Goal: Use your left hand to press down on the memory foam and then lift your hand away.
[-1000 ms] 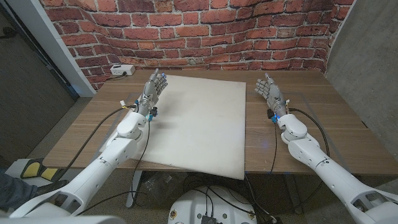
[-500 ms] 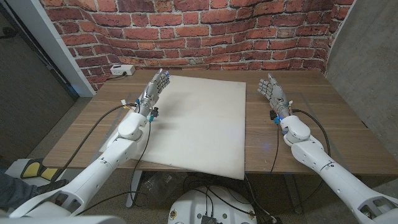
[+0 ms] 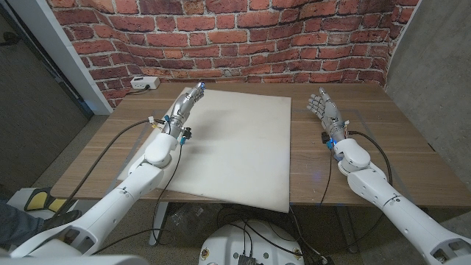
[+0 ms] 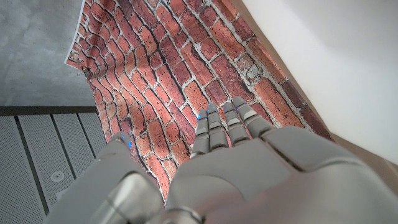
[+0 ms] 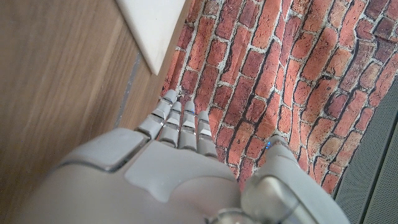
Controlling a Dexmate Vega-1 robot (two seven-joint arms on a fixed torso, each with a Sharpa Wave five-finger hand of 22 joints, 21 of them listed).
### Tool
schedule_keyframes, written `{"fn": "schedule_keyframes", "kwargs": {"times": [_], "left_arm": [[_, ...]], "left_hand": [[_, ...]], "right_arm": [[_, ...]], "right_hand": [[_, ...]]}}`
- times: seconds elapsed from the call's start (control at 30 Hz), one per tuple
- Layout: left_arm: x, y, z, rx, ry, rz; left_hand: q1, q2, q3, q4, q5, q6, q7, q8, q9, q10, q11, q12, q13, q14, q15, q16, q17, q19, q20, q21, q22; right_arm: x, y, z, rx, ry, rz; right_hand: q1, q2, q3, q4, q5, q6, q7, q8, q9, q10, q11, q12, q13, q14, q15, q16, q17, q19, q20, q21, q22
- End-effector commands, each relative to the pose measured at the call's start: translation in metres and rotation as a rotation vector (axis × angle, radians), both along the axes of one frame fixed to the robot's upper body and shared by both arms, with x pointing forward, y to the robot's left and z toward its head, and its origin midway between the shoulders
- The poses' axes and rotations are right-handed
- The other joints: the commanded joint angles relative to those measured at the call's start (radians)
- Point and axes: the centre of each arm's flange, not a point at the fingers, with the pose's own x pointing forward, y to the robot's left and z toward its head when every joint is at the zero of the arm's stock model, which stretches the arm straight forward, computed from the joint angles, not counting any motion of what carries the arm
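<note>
So over the last second the left hand point(image 3: 185, 104) drifted from beside the foam's far left corner to right over it — in the head view its fingertips had crept past the edge and were hanging above the white surface. The foam point(image 3: 235, 143) itself hadn't budged or dented anywhere I could see, so my read was that the press hadn't started yet; this was just the reach-in. The hand was only at the foam's corner, so it probably needed to come further in and drop before pushing would count for much.

Left fingers point(image 4: 224, 121) were stretched out straight and packed close side by side, thumb off to one side, holding nothing. They weren't brushing the foam yet but were well above it, and the wrist view showed the foam point(image 4: 336, 68) running alongside the hand rather than squashed under it.

The right hand point(image 3: 324, 112) had slid back a touch and sat over the tabletop point(image 3: 353, 140) just beside the foam's right edge. Its fingers point(image 5: 180, 121) were extended too, close together, gripping nothing, and not touching the foam.

The foam lay flat in the middle of the tabletop, between the two arms.
</note>
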Motion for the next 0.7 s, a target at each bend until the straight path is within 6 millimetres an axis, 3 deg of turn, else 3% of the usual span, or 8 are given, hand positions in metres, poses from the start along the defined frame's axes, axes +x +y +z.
{"fn": "schedule_keyframes", "kwargs": {"times": [0.03,0.7], "left_arm": [[-0.006,-0.013,-0.002,0.119,-0.044,0.100],[-0.010,-0.034,0.000,0.282,-0.065,0.242]], "left_hand": [[0.009,0.005,-0.001,-0.007,0.007,0.019,-0.001,0.004,0.004,0.017,0.001,0.005,0.001,0.018,-0.001,0.006,0.003,0.013,0.003,0.004,0.001],[0.032,0.025,0.007,-0.014,0.010,0.065,-0.005,0.009,0.005,0.063,-0.007,0.009,0.002,0.053,-0.009,0.006,0.003,0.024,0.006,-0.001,0.001]], "right_arm": [[-0.004,-0.003,0.000,-0.006,0.003,-0.001],[0.002,-0.003,0.001,-0.023,0.008,0.019]], "right_hand": [[0.009,0.003,-0.001,-0.007,0.004,0.005,0.007,0.000,0.003,0.007,0.000,0.005,0.003,0.010,0.000,0.003,0.002,0.012,0.005,-0.005,0.003],[0.010,0.004,-0.002,-0.011,0.004,0.011,0.009,0.004,0.002,0.011,0.004,0.007,0.002,0.015,0.002,0.003,0.002,0.017,0.008,-0.010,0.004]]}}
